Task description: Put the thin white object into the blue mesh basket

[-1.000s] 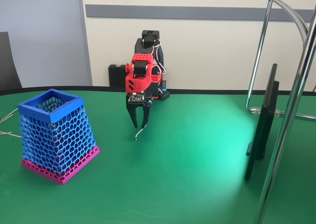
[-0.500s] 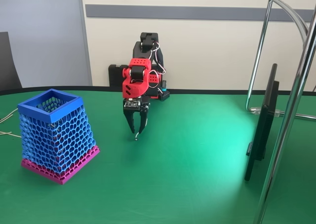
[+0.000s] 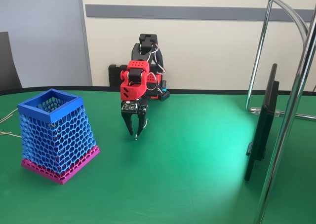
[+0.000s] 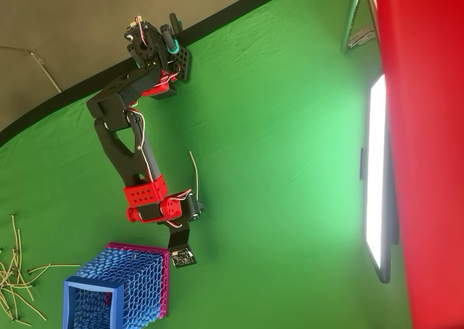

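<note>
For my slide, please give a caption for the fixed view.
Red-and-black arm's tool lowered at the thin white object, right of the blue mesh basket.

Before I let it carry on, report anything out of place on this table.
Only the pale wires: a loose tangle strewn on the table beside the blue mesh basket, which stands upright. Nothing else looks askew or damaged.

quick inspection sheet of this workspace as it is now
surface: green table, bare around the arm
job's things: the thin white object lies flat, one end at the gripper; the blue mesh basket stands upright, apart from it
clutter: pale loose wires beside the basket
grippers: gripper points down, tips close together at the strip's end; grip cannot be confirmed
cables: arm wires, looped on the arm
surroundings: chrome stand, pale wall
</note>
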You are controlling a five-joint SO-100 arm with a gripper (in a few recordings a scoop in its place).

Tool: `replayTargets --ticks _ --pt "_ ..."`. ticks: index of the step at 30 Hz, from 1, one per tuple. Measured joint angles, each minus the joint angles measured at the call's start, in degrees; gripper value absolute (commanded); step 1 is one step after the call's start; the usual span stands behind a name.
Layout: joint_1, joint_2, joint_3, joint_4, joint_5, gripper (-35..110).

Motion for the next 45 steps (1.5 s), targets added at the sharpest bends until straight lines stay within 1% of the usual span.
replayTargets --ticks 17,30,45 --pt "-0.7 -3.43 -3.43 0.0 -0.18 13" --pt "-0.79 -4.22 -4.31 0.0 -0.18 7" --pt "-1.41 -4.22 -5.36 0.0 1.23 7"
